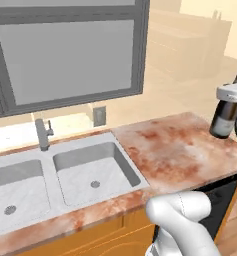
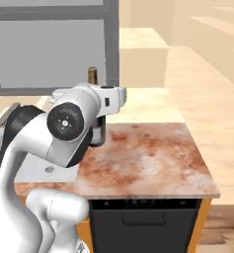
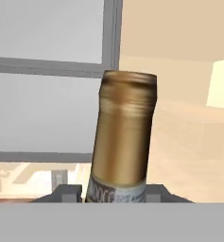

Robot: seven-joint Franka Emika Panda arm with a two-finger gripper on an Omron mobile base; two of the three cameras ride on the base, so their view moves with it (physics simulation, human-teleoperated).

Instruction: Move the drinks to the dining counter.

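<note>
Hand view, claw gripping wine bottle

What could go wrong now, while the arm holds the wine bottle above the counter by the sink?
1. The wine bottle hangs tilted above the marble counter, gripped only near its gold-capped neck; it might slip from the jaws.
2. The window frame is close, so a wide swing might knock the bottle against it.

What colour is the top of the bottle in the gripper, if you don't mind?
Golden-brown foil on the wine bottle; clearest in the hand view.
</note>
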